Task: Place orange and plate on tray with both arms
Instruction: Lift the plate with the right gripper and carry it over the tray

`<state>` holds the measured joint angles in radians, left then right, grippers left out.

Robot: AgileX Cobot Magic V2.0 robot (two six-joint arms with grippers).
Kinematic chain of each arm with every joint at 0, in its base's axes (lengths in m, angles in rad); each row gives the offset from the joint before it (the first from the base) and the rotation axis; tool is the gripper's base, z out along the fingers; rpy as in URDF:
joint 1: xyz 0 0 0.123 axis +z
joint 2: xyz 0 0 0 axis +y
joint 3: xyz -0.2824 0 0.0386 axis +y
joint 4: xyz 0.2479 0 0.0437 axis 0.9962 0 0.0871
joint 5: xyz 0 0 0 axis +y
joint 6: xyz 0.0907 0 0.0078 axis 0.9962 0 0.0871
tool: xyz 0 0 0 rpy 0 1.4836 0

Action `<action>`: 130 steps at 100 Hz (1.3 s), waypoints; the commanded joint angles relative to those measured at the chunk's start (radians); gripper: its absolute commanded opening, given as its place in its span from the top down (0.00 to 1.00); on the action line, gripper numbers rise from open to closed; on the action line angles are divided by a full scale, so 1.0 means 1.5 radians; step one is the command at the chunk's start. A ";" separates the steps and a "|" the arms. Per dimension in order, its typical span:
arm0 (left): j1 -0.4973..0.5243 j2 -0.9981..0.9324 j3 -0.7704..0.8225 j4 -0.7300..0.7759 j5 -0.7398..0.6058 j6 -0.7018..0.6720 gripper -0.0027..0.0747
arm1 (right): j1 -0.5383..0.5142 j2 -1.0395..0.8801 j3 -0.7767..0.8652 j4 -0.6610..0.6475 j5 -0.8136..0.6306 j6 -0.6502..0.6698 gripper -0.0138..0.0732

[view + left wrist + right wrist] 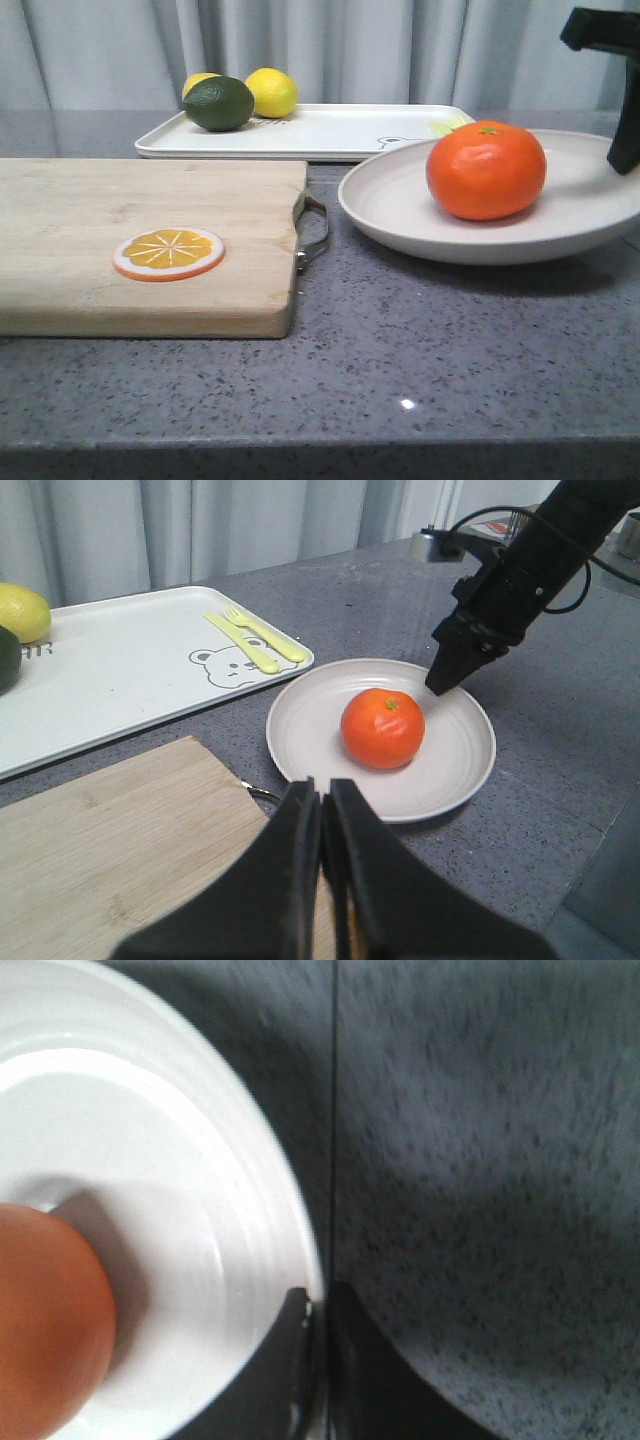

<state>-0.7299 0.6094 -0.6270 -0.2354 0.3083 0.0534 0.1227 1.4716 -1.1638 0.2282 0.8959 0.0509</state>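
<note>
The orange (pixel 486 170) sits in the off-white plate (pixel 400 205) on the grey counter, right of the cutting board. My right gripper (pixel 625 150) is shut on the plate's right rim, with one finger inside the rim and one outside it (pixel 320 1305). That side of the plate looks slightly raised. The white tray (pixel 330 130) with the bear drawing lies behind the plate, to the left. My left gripper (pixel 322 790) is shut and empty, above the board's corner and short of the plate (pixel 450 770) and orange (pixel 381 728).
A wooden cutting board (pixel 120 230) with a metal handle (pixel 315 230) fills the left and holds an orange slice (pixel 168 253). Two lemons (pixel 272 92) and a dark green fruit (pixel 218 103) occupy the tray's far left end. Curtains hang behind.
</note>
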 commanded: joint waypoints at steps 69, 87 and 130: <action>0.002 -0.001 -0.021 -0.004 -0.057 0.001 0.99 | 0.004 0.288 -0.550 0.121 0.103 -0.053 0.92; 0.002 -0.001 -0.021 -0.004 -0.057 0.001 0.99 | 0.023 0.378 -0.673 0.121 0.130 -0.052 0.92; 0.002 -0.001 -0.021 -0.004 -0.057 0.001 0.99 | 0.026 0.497 -0.830 0.121 0.123 -0.034 0.92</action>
<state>-0.7299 0.6094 -0.6270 -0.2354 0.3028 0.0534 0.1659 2.2703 -2.3666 0.3772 1.1426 0.0000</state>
